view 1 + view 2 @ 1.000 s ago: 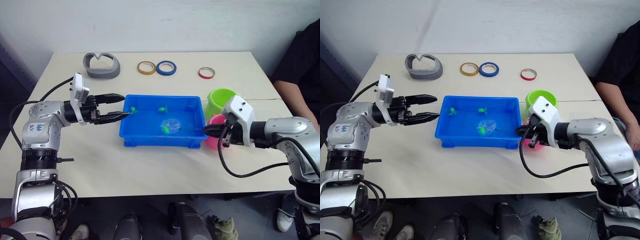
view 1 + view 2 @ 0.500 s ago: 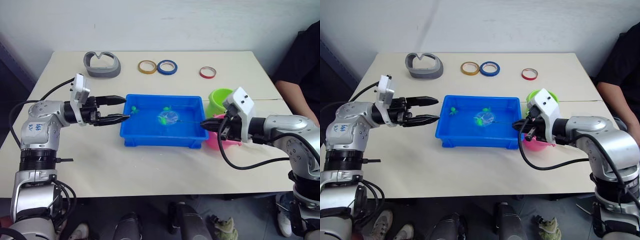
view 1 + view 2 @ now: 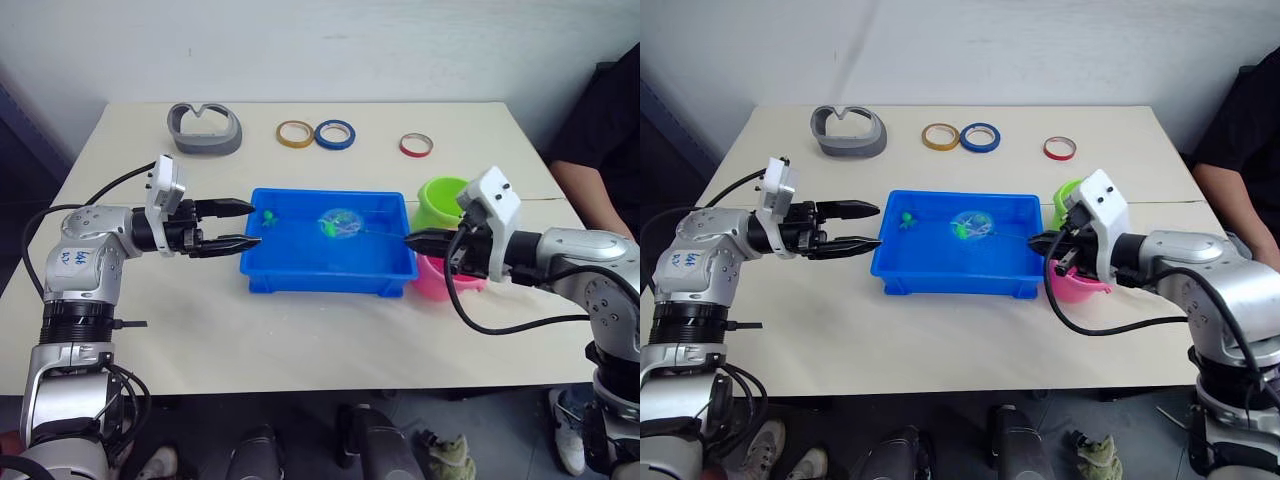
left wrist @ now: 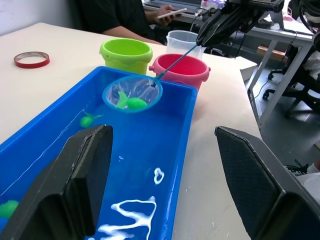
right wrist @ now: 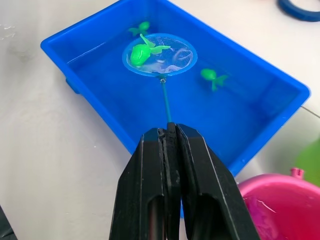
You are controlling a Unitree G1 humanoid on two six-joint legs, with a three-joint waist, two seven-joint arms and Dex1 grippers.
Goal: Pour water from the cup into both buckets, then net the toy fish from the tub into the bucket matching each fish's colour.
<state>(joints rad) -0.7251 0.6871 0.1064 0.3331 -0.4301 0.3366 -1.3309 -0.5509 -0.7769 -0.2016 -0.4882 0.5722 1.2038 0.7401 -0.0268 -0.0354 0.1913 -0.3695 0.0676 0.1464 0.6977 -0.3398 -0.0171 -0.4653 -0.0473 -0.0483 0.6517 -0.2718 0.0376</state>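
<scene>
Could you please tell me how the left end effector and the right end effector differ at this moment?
The left end effector is open and holds nothing, while the right end effector is shut on the net handle. The left one sits beside the tub's end away from the buckets; the right one hangs by the pink bucket. Both have two black fingers and point toward the tub.
</scene>
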